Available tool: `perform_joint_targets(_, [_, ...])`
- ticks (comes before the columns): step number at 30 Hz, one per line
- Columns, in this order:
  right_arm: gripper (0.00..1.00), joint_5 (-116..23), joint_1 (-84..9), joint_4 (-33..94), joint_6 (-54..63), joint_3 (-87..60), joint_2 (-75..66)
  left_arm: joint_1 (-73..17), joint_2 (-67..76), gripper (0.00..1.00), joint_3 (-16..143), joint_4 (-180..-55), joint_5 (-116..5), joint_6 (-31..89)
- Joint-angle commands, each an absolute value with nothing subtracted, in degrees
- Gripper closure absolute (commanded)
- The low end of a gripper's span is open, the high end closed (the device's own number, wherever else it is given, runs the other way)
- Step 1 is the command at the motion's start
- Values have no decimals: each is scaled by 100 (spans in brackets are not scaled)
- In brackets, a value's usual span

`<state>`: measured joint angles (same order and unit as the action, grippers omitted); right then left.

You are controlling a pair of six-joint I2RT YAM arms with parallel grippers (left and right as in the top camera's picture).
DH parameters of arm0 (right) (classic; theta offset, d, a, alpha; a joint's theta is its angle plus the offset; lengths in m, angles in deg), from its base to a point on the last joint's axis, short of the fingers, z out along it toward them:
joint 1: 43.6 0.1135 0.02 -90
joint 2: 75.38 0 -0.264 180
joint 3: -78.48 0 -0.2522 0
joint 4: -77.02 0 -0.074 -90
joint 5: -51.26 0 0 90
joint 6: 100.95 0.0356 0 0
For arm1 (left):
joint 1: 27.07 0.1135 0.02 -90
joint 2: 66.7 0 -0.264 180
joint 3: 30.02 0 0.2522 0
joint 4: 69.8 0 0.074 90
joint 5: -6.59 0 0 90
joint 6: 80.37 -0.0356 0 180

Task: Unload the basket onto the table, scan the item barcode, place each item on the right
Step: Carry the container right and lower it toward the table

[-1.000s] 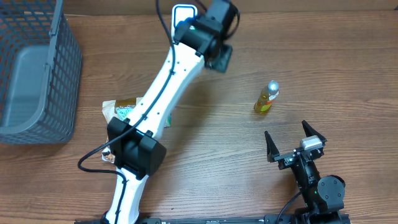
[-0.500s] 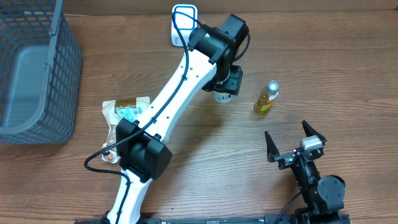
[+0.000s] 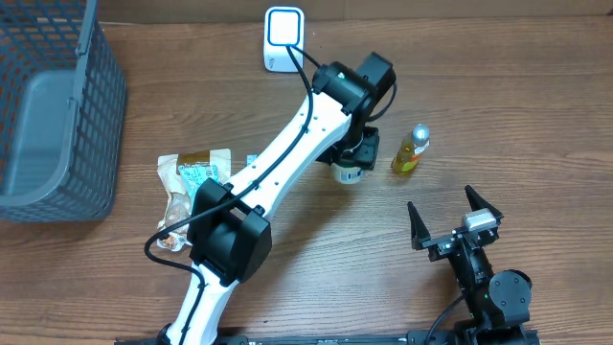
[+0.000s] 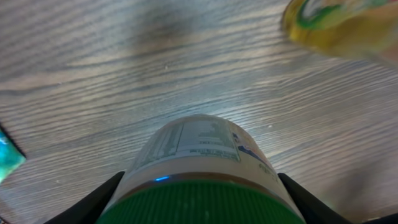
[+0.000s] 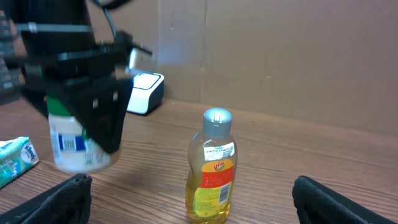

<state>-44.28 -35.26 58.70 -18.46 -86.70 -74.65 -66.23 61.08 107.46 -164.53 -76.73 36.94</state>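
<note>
The left fingers (image 4: 93,202) clamp a green-lidded white jar (image 4: 199,146), just beside the yellow bottle (image 3: 410,150) on the counter (image 3: 536,115). The right fingers (image 3: 418,227) stand apart.

Grey mesh basket (image 3: 107,96) at ten o'clock — snack packet (image 3: 194,175) lying at nine. A yellow bottle (image 3: 410,150) stands upright at three o'clock.

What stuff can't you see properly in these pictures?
Left wrist view: the label on the jar is too blurry to read; the yellow bottle is blurred, cut by the top edge.
Overhead: the left gripper hides most of the jar; the left arm covers part of the snack packet.
</note>
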Motion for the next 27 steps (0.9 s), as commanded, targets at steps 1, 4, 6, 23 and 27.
perform_joint_targets(1, [0, -4393, -3544, 5887, -1833, -8732, -7522, -6649, 6146, 96, 10433, -16337, -7562, 3912])
perform_joint_targets(4, [0, -4393, -3544, 5887, -1833, -8732, -7522, -6649, 6146, 96, 10215, -16193, -7470, 3930])
perform_joint_targets(6, [0, -4393, -3544, 5887, -1833, -8732, -7522, -6649, 6146, 96, 10108, -16108, -7435, 3932])
perform_joint_targets(23, [0, -4393, -3544, 5887, -1833, -8732, -7522, -7027, 6146, 96, 10044, -15758, -8646, 4651])
perform_joint_targets(27, [0, -4393, -3544, 5887, -1833, -8732, -7522, -7178, 6146, 96, 10044, -15627, -8939, 4666])
